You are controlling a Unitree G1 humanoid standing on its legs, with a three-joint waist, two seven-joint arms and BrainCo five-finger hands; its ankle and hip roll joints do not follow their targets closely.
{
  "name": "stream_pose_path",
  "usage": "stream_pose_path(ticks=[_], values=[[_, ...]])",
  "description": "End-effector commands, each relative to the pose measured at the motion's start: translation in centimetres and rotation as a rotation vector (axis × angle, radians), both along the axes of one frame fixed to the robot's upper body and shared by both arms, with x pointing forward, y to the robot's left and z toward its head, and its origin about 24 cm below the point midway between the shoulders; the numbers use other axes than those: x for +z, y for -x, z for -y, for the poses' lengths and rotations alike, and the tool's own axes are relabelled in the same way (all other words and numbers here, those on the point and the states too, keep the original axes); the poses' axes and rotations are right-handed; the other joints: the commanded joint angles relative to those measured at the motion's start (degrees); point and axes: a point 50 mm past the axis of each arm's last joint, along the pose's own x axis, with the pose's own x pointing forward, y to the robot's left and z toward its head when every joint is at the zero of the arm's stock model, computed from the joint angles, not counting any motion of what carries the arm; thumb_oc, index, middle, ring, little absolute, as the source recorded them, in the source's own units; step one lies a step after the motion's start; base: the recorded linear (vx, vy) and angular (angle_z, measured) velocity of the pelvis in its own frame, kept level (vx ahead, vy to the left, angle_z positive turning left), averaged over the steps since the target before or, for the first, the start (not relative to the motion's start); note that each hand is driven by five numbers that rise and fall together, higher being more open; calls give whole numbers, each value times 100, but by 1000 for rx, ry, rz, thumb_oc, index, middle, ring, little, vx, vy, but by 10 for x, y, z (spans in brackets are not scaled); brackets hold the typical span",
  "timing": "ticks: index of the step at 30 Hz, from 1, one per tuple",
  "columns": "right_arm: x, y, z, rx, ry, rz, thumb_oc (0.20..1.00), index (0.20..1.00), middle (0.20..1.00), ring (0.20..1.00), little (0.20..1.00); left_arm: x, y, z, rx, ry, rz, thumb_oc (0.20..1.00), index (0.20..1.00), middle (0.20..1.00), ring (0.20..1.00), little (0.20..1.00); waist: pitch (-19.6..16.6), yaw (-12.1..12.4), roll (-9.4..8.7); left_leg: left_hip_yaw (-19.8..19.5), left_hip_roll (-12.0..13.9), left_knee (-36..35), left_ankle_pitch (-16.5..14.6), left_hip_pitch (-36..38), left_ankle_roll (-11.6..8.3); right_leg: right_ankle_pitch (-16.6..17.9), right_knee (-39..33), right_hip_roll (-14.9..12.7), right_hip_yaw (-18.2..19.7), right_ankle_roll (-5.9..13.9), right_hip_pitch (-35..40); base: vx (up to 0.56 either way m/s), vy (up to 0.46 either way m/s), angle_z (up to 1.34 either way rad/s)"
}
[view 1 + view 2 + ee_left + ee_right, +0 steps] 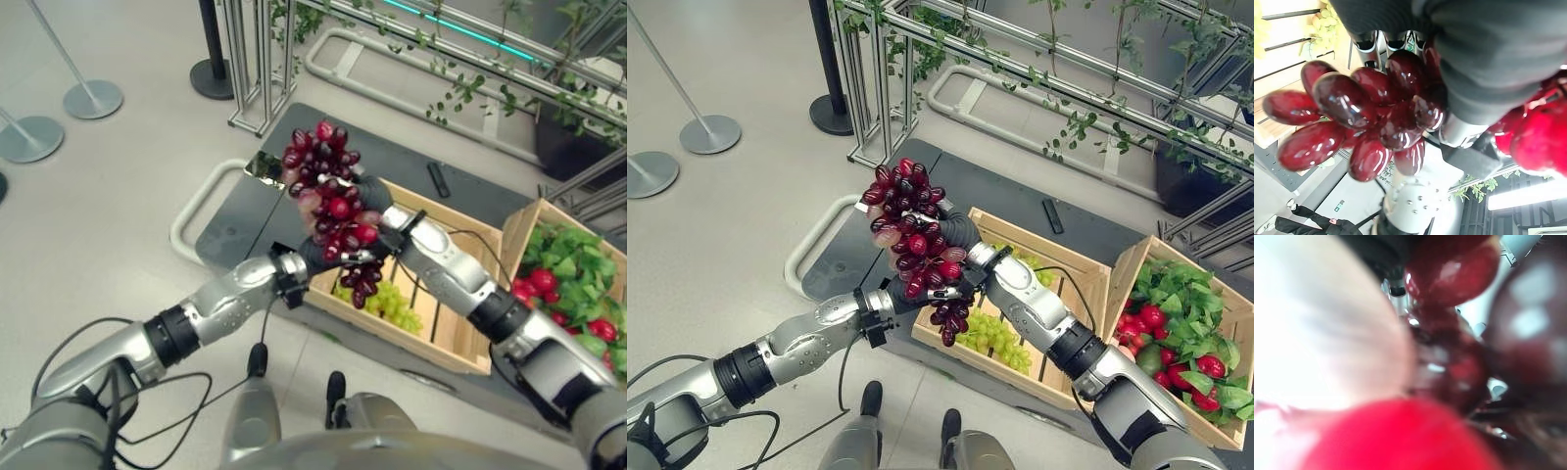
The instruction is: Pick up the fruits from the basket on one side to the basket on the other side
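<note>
Holding red grape bunch (329, 201) aloft above wooden crate (460, 338); both hands meet at bunch; right hand (370, 199) and left hand (315, 257) finger states: cannot tell, fruit hides them; bunch axis approx. vertical; green grapes (388, 301) below.

Bright, even indoor light falls from above, and the pale floor (118, 215) shows only soft, faint shadows. Both head views are sharp. Small white glints shine on the red grapes (328, 196). In the left wrist view the nearest grapes are crisp with streaky highlights, and a ceiling light strip (1520, 196) glares white. The right wrist view is heavily blurred, with a washed-out white patch.
</note>
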Motion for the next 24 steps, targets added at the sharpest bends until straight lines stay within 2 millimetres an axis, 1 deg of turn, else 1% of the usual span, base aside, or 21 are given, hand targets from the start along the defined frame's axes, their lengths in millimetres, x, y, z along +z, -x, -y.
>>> stream_pose_path(ticks=[1, 2, 3, 4, 7, 10, 11, 12, 13, 14, 15, 18, 22, 24], values=[[37, 10, 11, 50, -87, 135, 1000, 1000, 1000, 1000, 1000, 32, 0, -7, -22, 101, 140, 200, 200, 200, 200, 200, -142, 24, -198, -29, -215, 338, -690, 234, 319, 691, 29, -148, 7, 393, -391, 0, 0, 0], [37, 10, 11, 50, -87, 135, 1000, 1000, 1000, 1000, 1000, 32, 0, -7, -22, 101, 140, 200, 200, 200, 200, 200, -142, 24, -198, -29, -215, 338, -690, 234, 319, 691, 29, -148, 7, 393, -391, 0, 0, 0], [38, 10, 20, 28, -74, 143, 1000, 1000, 1000, 1000, 1000, 34, 0, -11, -15, 99, 145, 200, 200, 200, 200, 200, -143, 20, -203, -26, -213, 335, -687, 234, 314, 690, 23, -149, 7, 397, -388, 0, 0, 0], [40, 10, 39, -13, -50, 156, 1000, 1000, 1000, 1000, 1000, 36, 0, -20, 5, 99, 158, 200, 200, 200, 200, 200, -155, 15, -213, -28, -215, 327, -687, 251, 303, 688, 23, -144, 0, 403, -380, 0, 0, 0], [44, 14, 65, -80, -28, 174, 1000, 1000, 1000, 1000, 1000, 38, 2, -35, 43, 95, 168, 200, 200, 200, 200, 200, -165, 3, -216, -26, -211, 307, -686, 274, 290, 685, 16, -144, -12, 413, -364, 0, 0, 0], [46, 18, 86, -138, -7, 186, 1000, 1000, 1000, 1000, 1000, 39, 3, -48, 78, 97, 172, 200, 200, 200, 200, 200, -178, -12, -221, -24, -208, 297, -683, 288, 280, 685, 13, -139, -20, 419, -352, 0, 0, 0], [45, 18, 86, -138, -7, 186, 1000, 1000, 1000, 1000, 1000, 39, 3, -48, 77, 97, 172, 200, 200, 200, 200, 200, -178, -10, -221, -24, -208, 296, -684, 289, 280, 685, 13, -139, -20, 419, -352, 0, 0, 0], [45, 19, 92, -156, -9, 186, 1000, 1000, 1000, 1000, 1000, 39, 4, -51, 89, 105, 170, 200, 200, 200, 200, 200, -186, -19, -220, -22, -201, 294, -687, 296, 278, 685, 17, -140, -18, 420, -356, 0, 0, 0], [46, 20, 103, -193, 1, 192, 1000, 1000, 1000, 1000, 1000, 39, 4, -57, 112, 111, 170, 200, 200, 200, 200, 200, -195, -34, -222, -13, -202, 303, -691, 297, 274, 684, 18, -136, -16, 421, -357, 0, 0, 0], [46, 21, 103, -193, 1, 192, 1000, 1000, 1000, 1000, 1000, 39, 4, -57, 111, 111, 170, 200, 200, 200, 200, 200, -196, -32, -222, -13, -202, 303, -692, 296, 274, 684, 18, -136, -16, 421, -357, 0, 0, 0], [45, 21, 112, -232, 1, 192, 1000, 1000, 1000, 1000, 1000, 40, 4, -60, 125, 116, 178, 200, 200, 200, 200, 200, -204, -41, -222, -8, -202, 302, -691, 299, 271, 678, 16, -132, -15, 418, -355, 0, 0, 0], [42, 22, 126, -291, -10, 185, 1000, 1000, 1000, 1000, 1000, 40, 3, -65, 150, 127, 180, 200, 200, 200, 200, 200, -211, -57, -227, -10, -193, 303, -695, 299, 267, 676, 20, -131, -14, 418, -357, 0, 0, 0], [37, 23, 139, -359, -37, 178, 1000, 1000, 1000, 1000, 1000, 41, 3, -72, 183, 144, 185, 200, 200, 200, 200, 200, -221, -79, -227, -4, -185, 300, -696, 297, 265, 669, 23, -130, -27, 414, -359, 0, 0, 0], [37, 23, 141, -371, -42, 180, 1000, 1000, 1000, 1000, 1000, 40, 3, -73, 192, 146, 184, 200, 200, 200, 200, 200, -226, -84, -226, -4, -186, 301, -696, 293, 264, 668, 18, -131, -31, 413, -357, 0, 0, 0]])
